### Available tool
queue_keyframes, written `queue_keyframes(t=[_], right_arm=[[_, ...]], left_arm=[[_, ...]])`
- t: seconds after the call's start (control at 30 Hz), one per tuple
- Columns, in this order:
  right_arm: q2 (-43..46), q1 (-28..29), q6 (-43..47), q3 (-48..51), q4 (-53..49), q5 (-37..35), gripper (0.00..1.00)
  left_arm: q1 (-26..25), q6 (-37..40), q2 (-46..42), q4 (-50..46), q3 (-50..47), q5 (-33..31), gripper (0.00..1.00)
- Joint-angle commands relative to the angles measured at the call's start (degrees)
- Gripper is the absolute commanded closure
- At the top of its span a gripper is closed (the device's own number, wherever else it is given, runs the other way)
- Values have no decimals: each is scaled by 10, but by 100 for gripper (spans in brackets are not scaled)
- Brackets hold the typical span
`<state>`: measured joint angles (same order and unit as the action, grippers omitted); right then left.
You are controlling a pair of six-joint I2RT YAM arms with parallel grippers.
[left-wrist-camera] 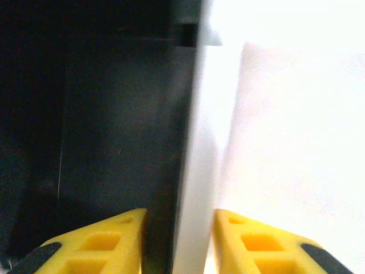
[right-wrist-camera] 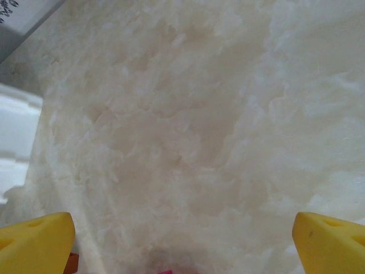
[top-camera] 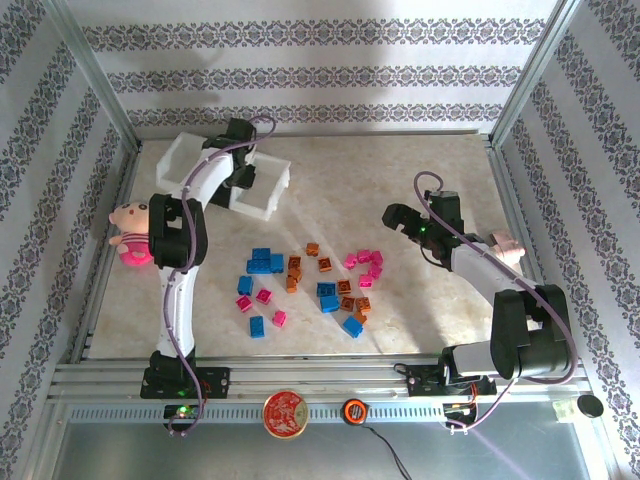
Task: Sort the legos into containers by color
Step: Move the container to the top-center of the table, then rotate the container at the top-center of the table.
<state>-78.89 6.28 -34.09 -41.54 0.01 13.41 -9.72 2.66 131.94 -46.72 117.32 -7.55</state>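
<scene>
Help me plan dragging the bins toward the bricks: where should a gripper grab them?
Likely the shared wall between the black bin and white bin, from straight above: it stands upright and thin, fitting between the fingers of the left gripper.

— How many legos [top-camera: 327, 291] do we count on the surface [top-camera: 420, 310]?
— We make it roughly eight blue, eight pink, nine orange; the clusters blur.
— And containers [top-camera: 268, 190]?
— We see two white, one black, plus one plush doll [top-camera: 130, 225].
</scene>
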Motion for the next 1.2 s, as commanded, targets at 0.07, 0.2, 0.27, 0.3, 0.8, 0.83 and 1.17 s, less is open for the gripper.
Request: queue_keyframes(t=[0.07,0.2,0.27,0.3,0.8,0.83,1.17], right_arm=[[-6,22,-4,-19,-3,0,3],[-24,61,-19,-32,16,4,6],[-40,86,-22,-48,33,10,8],[-52,97,-23,-58,38,13,9],[-205,151,-69,-178,-4,-54,28],[-214,147,-66,-186,-9,-50,29],[-286,118,18,-291,-89,25,48]], left_arm=[[-75,-97,-15,-46,16,82,81],[-117,-181,-33,-5,-13,133,88],[-137,-230,-32,16,-20,158,94],[-146,-254,-28,22,-20,163,99],[-186,-328,-253,287,-259,152,26],[-186,-322,-281,302,-281,154,23],[-185,-284,-569,445,-545,105,0]])
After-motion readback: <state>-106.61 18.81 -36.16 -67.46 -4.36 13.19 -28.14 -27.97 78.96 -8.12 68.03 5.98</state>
